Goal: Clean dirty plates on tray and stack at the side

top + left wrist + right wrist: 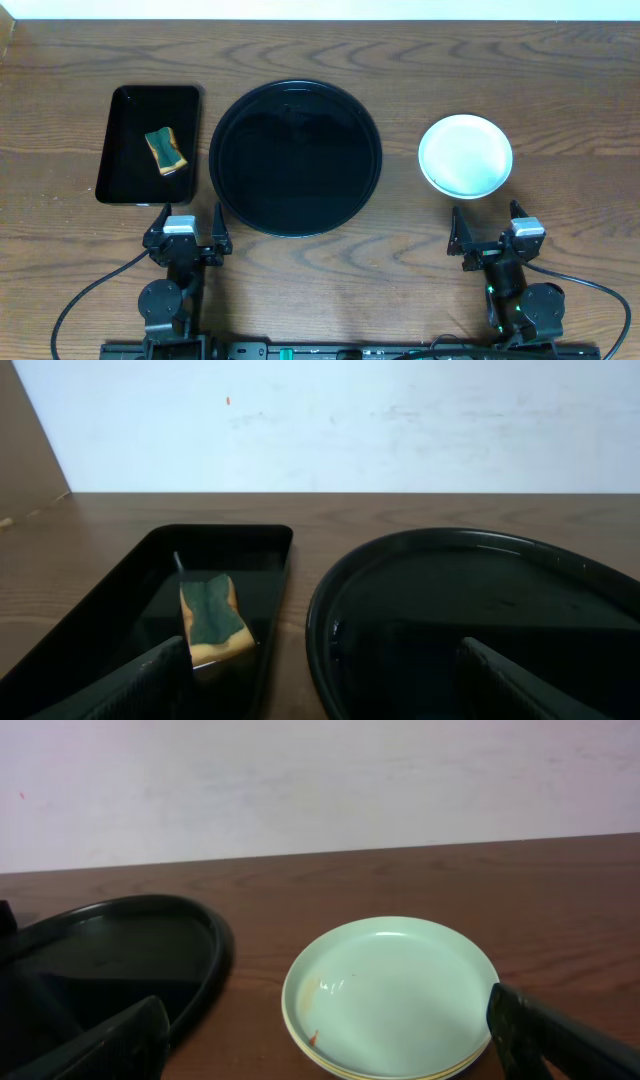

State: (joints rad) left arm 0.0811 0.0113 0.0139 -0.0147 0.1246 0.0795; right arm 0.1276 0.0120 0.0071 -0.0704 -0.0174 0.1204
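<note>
Sitting on the bare wood at 3 o'clock of the round tray (295, 158), the stack of plates (465, 155) is well apart from the tray's rim. Through my right wrist camera the top plate (390, 995) is pale blue-green, with a small orange fleck (313, 1037) near its rim at 7 o'clock and a faint smear just above that. A pale yellow edge peeks out beneath it. How many plates make up the stack I cannot tell.

My right gripper (486, 228) hangs at 6 o'clock of the stack, near it but not touching. Its fingers (560, 1040) are spread wide, with nothing between them. The round tray is glossy black with a raised rim.

My left gripper (189, 222) waits at about 8 o'clock of the tray, just off its rim. Its fingers (140, 685) are also spread wide and grip nothing.

At 9 o'clock of the round tray, just beside it, lies a smaller rectangular tray (120, 170), also black. A sponge (167, 150), green on one face and yellow on its sides, rests inside it, tilted. All of this stands on a dark wooden table (400, 270).
</note>
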